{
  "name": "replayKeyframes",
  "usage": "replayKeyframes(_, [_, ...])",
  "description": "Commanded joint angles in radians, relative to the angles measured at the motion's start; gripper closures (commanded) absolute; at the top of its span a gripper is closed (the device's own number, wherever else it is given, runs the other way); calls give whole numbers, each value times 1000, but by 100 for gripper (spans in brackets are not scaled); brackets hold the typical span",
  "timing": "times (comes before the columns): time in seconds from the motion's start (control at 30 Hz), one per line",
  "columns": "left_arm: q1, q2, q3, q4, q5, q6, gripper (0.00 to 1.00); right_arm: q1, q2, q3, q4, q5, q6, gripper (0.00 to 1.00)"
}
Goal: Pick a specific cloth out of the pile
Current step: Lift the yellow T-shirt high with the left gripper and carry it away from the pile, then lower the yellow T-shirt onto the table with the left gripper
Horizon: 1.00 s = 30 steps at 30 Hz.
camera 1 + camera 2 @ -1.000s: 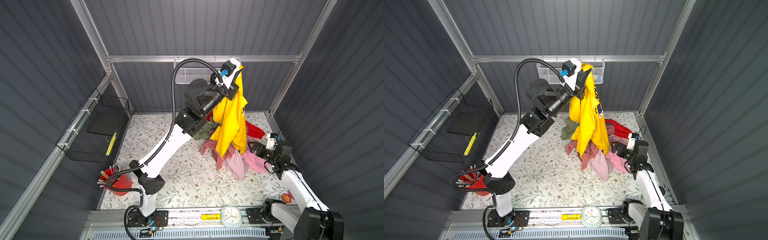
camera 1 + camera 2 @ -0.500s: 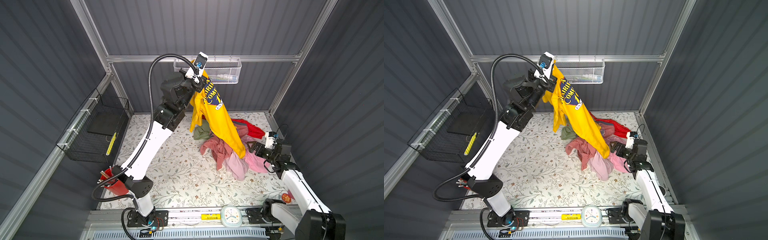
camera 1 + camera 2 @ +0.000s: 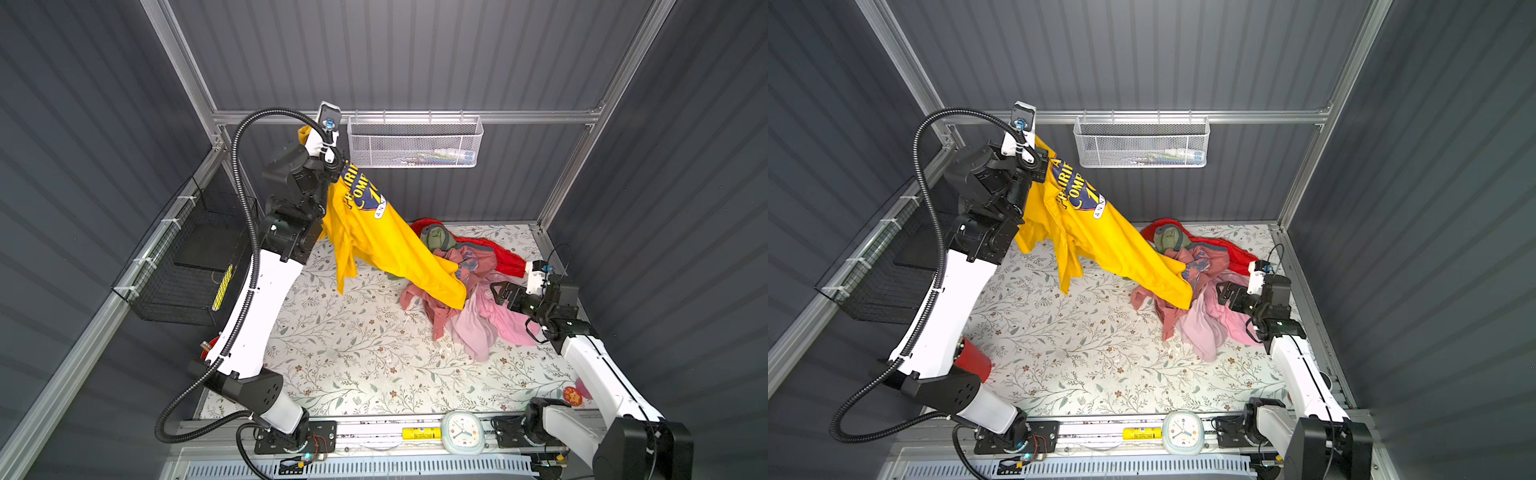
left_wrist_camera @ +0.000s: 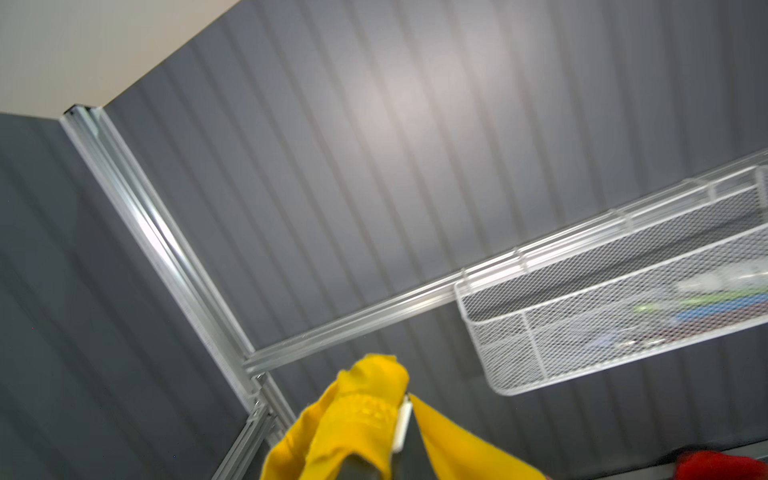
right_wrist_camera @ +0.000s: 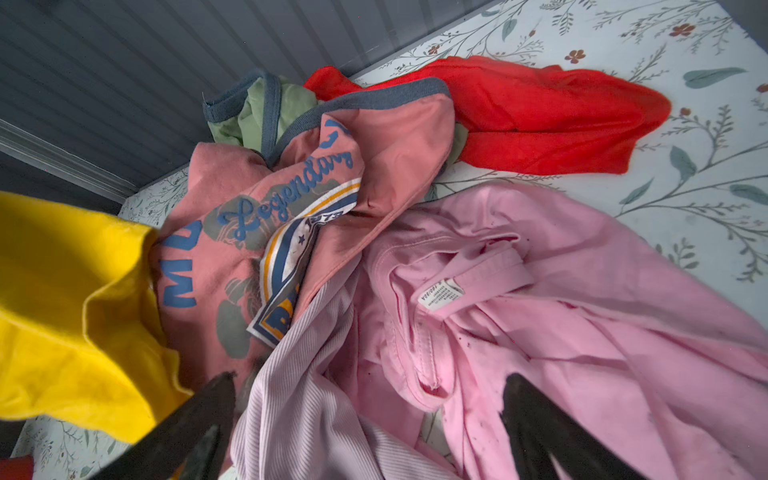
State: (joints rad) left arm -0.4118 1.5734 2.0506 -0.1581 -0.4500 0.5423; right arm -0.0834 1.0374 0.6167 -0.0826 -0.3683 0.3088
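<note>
Yellow cotton ran in a long diagonal in both top views: the yellow T-shirt [image 3: 386,241] hung from the left gripper [image 3: 311,143], high up near the back wall, while its lower hem lay on the pile [image 3: 478,299] on the floral tabletop [image 3: 353,353]. I judged the grip was that high so the shirt's whole length could clear the other garments, which it had not yet done. The left arm reared steeply from its base, wrist pointing upward. The right gripper [image 3: 1227,293] hovered low beside the pile, its arm stretched out low over the table, jaws apart and empty. In the left wrist view the jaws were clamped together on a bunched fold of the yellow T-shirt [image 4: 365,411], with the white mesh basket [image 4: 582,332] on the wall beyond. In the right wrist view the spread fingers [image 5: 199,428] framed a light pink garment [image 5: 561,291], with the salmon-pink shirt [image 5: 291,187] and red garment [image 5: 540,112] beyond. The yellow hem [image 5: 62,311] lay just beside one finger.
</note>
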Motion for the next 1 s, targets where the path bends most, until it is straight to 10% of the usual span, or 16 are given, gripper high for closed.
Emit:
replayKeyframes(0.0, [29, -47, -11, 14, -28, -18, 100, 12, 7, 26, -12, 12, -16, 1])
replayKeyframes(0.97, [197, 101, -11, 75, -261, 123, 100, 40, 15, 44, -63, 82, -53, 1])
